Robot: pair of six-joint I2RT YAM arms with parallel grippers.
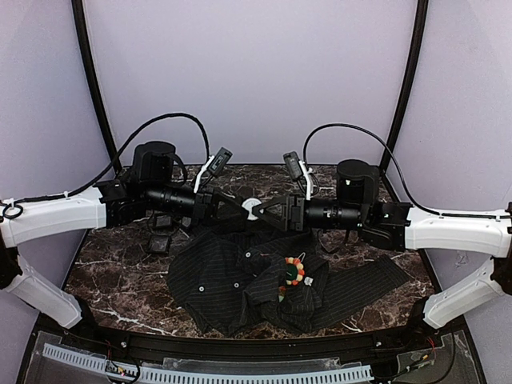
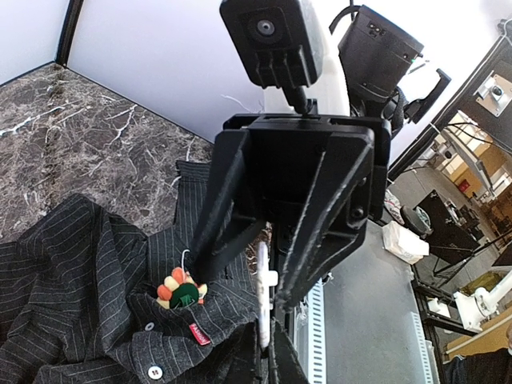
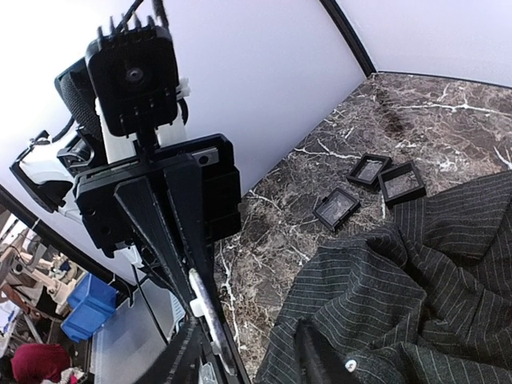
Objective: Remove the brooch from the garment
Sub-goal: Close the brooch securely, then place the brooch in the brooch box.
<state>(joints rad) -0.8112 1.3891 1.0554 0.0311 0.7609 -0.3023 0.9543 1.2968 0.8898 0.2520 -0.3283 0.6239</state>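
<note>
Table (image 1: 104,272): is being covered over its middle and near part by the garment.
Garment (image 1: 232,280): is being borne on the table, heaped between the two arms.
Brooch (image 1: 294,272): is being carried on the garment, right of its middle.
Boxes (image 3: 336,209): are being kept close together on the table, just beyond the garment's far left corner.
Left gripper (image 1: 240,210) and right gripper (image 1: 265,211): are being held tip to tip above the garment's far edge.
White piece (image 1: 251,206): is being held at the left gripper's tips, between both grippers.
</note>
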